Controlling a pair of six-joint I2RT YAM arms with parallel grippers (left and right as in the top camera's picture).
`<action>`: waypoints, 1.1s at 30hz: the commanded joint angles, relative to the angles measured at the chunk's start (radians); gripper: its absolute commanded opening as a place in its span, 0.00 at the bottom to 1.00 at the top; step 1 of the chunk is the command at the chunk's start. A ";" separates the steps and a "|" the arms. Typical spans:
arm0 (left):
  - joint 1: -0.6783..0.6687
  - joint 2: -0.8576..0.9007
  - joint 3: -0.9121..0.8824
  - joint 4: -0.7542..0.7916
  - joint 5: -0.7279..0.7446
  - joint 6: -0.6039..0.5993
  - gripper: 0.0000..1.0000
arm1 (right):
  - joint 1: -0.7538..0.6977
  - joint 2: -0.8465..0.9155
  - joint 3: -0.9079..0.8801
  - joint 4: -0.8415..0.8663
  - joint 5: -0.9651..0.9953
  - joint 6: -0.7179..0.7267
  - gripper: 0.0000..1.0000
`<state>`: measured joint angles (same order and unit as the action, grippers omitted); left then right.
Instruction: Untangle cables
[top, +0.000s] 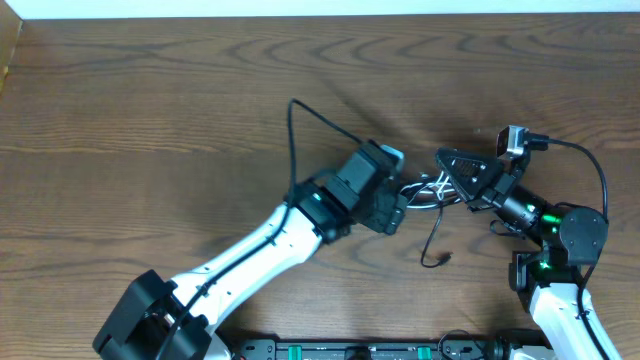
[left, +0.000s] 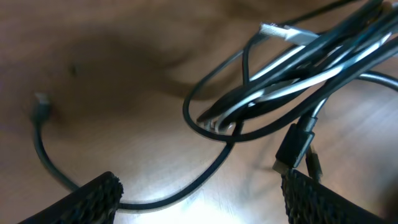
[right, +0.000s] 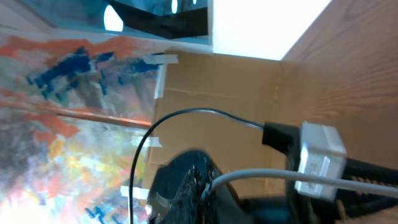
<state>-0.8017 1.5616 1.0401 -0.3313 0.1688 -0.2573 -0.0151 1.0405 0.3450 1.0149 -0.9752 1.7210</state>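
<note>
The cables (top: 428, 188) hang in a tangle of black cords and one white cord above the table, between my two grippers. My left gripper (top: 400, 200) is at the tangle's left side. In the left wrist view the left gripper (left: 199, 202) is open wide and low over the wood, with one black cord (left: 186, 191) running across between its fingers (left: 93, 199). The knot (left: 292, 68) sits just ahead of it. My right gripper (top: 452, 168) is at the tangle's right side. The right wrist view shows the right gripper (right: 208, 186) shut on the white cord (right: 261, 174).
One black cord trails toward the front and ends in a plug (top: 435, 260). A loose plug end (left: 40, 102) lies on the wood at the left. A cardboard box (right: 211, 93) stands beyond the table edge.
</note>
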 joint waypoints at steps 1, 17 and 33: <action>-0.053 0.003 0.000 0.060 -0.269 0.009 0.82 | -0.004 -0.001 0.011 0.063 -0.001 0.121 0.02; -0.061 0.019 0.000 0.151 -0.048 -0.031 0.72 | -0.006 0.000 0.012 0.231 -0.007 0.330 0.01; 0.134 0.013 0.000 0.000 0.443 -0.142 0.71 | -0.047 0.000 0.012 0.215 0.010 0.316 0.01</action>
<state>-0.7296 1.5711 1.0397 -0.3317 0.4686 -0.4282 -0.0544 1.0405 0.3450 1.2236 -0.9901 2.0415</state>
